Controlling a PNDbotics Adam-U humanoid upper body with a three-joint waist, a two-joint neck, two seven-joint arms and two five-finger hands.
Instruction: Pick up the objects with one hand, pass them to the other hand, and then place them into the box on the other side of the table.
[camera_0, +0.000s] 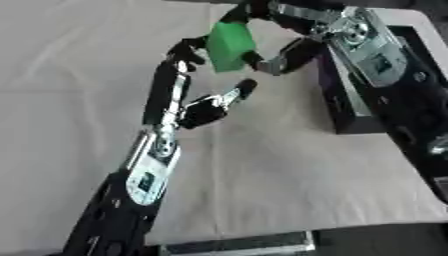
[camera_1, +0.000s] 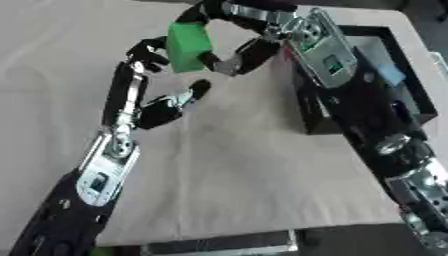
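Note:
A green block (camera_0: 229, 45) hangs above the table at the top middle. My right hand (camera_0: 293, 52) comes in from the upper right and is shut on it, with fingers over its top and the thumb under its right side. My left hand (camera_0: 203, 111) reaches up from the lower left. Its long fingers (camera_0: 182, 52) touch the block's left face, while its thumb (camera_0: 241, 90) sticks out below the block, apart from it. A black box (camera_1: 317, 122) stands at the table's right side, partly hidden by my right arm, with a light blue thing (camera_1: 391, 75) inside.
A beige cloth (camera_0: 262, 165) covers the table. A black and silver object (camera_0: 245, 245) lies along the front edge at the bottom. The dark floor shows beyond the table's right and far edges.

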